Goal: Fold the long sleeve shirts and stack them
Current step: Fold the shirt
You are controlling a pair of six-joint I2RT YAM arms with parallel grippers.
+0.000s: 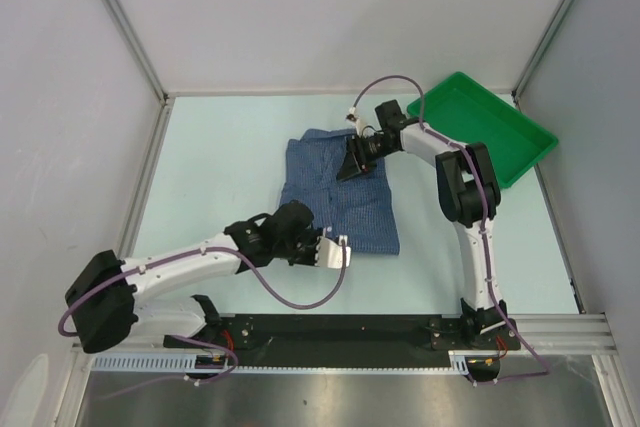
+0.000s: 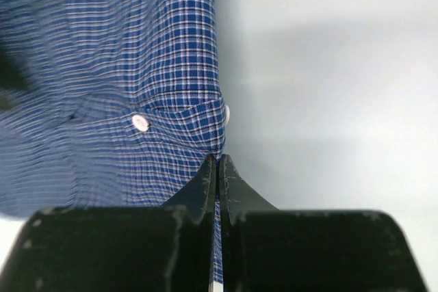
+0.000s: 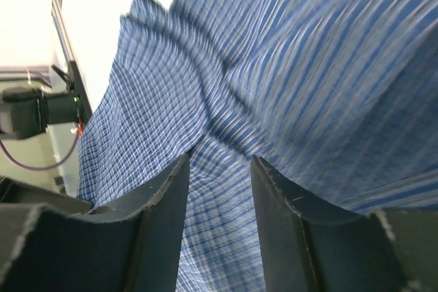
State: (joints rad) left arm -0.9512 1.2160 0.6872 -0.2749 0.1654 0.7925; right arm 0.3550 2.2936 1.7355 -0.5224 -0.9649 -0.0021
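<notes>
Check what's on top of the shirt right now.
The right pincer sits over the far edge of the shirt, jaws apart, cloth bunched beyond them. The left pincer is shut on the near hem. Whatever lies beneath the cloth is covered.

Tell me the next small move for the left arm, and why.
Probably raise the left gripper a little, lifting the near hem of the shirt off the table. Its jaws are shut on that hem beside a white button, while the right gripper stands open over the far end, so only the left gripper seems to clamp the cloth.
</notes>
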